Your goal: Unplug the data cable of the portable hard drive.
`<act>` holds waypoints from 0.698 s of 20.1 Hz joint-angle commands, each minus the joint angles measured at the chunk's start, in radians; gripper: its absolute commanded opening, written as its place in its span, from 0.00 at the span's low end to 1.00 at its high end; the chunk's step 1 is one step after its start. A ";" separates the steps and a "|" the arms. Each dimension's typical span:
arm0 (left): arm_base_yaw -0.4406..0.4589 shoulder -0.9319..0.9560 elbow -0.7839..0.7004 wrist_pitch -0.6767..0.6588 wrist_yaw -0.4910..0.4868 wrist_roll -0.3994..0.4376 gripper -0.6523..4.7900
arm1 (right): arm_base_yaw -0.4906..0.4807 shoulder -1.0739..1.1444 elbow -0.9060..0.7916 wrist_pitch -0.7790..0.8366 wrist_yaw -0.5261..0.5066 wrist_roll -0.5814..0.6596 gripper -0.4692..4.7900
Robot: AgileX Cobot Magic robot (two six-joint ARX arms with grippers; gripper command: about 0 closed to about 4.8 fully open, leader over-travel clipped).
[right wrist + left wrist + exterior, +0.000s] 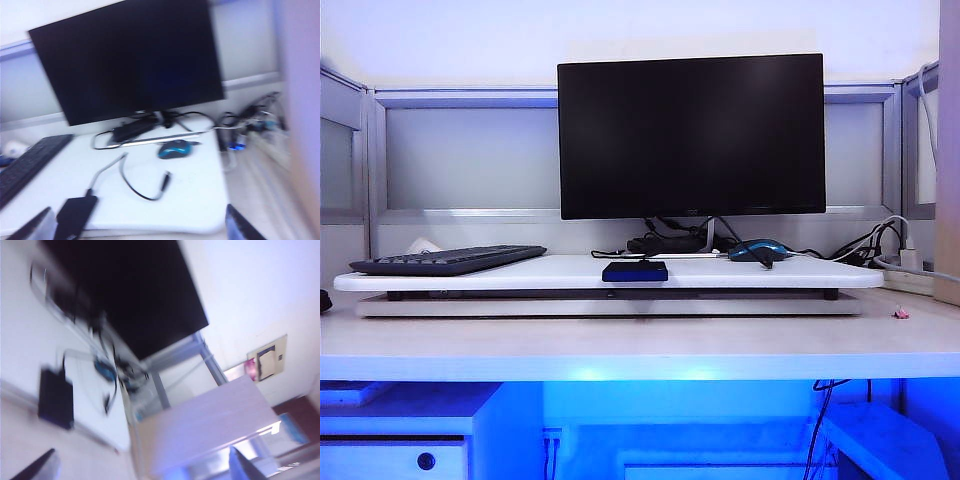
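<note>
Left wrist view: the left gripper [142, 467] is seen only as two dark fingertips [35, 467] at the frame's edge, spread wide apart with nothing between them; the picture is blurred.
Right wrist view: the right gripper [137, 225] is likewise shown as two dark fingertips [32, 225], spread wide and empty, held above the front edge of the white board [195, 200].
Exterior view: neither gripper is seen here.
Portable hard drive: the portable hard drive [76, 212] is laid flat at the front edge of the white board, in front of the monitor [130, 60]; in the exterior view the drive [635, 271] is seen just below the monitor's middle.
Data cable: the data cable [132, 187] is plugged into the drive's back end, is looped across the board toward the monitor, and is ended by a small dark plug lying free on the board.
Mouse: a blue-black mouse [175, 149] is placed beyond the cable's loop, nearer the monitor's stand.
Keyboard: a black keyboard [450, 260] is set beside the monitor, on the board's left part in the exterior view.
Cords: a tangle of cords [250, 122] is gathered off the board's end, to the side of the monitor.
</note>
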 commanded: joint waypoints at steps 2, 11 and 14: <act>-0.006 0.254 0.011 0.266 0.065 -0.133 1.00 | 0.002 0.216 0.142 0.027 -0.094 0.005 1.00; -0.155 0.684 0.167 0.314 0.065 -0.127 1.00 | 0.058 0.425 0.179 0.180 -0.109 0.004 1.00; -0.182 0.801 0.246 0.312 0.065 -0.126 1.00 | 0.081 0.483 0.187 0.222 -0.109 0.004 1.00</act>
